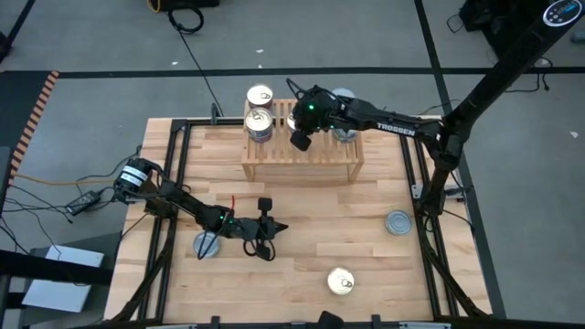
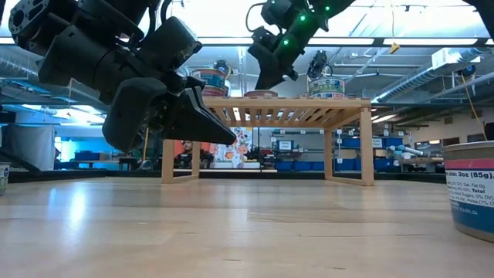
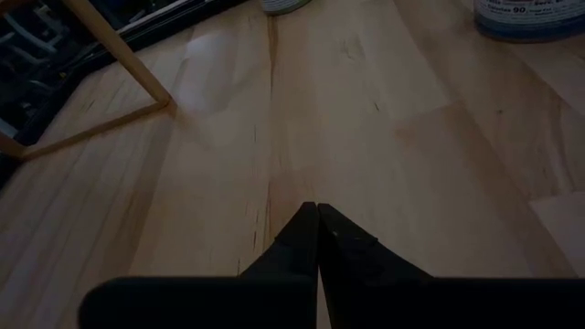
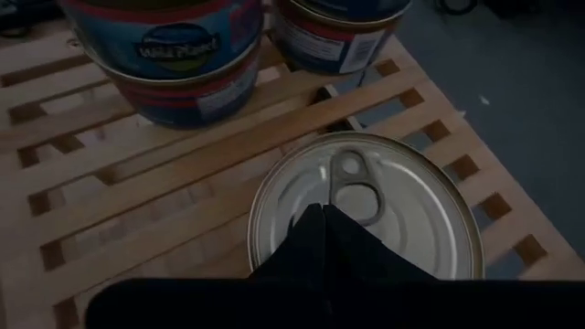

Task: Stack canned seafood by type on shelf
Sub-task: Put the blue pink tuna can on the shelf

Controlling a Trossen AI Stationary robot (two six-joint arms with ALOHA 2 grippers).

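The wooden shelf (image 1: 302, 157) stands at the table's far middle. On its slats are two stacks of blue-labelled gold-topped tins (image 1: 260, 123) (image 4: 164, 55) and silver-topped tins (image 1: 345, 132) on the right. My right gripper (image 4: 322, 215) is shut, slanting down over a single tin with a pull-tab top (image 4: 384, 196) that rests flat on the slats. My left gripper (image 3: 317, 215) is shut and empty, just above the table (image 1: 366, 228) near its left middle (image 1: 277, 227). My right gripper's shut fingertips (image 4: 311, 228) stand over the near part of the tin's top (image 4: 302, 196), beside the pull tab, slanting down from the table's right. Whether they touch the top, I cannot tell.
Loose tins lie on the table: a silver-topped one (image 1: 208, 245) beside the left arm, another (image 1: 398, 222) at the right, a gold-topped one (image 1: 341, 281) near the front. In the low view a tin (image 2: 471, 189) stands close at the right.
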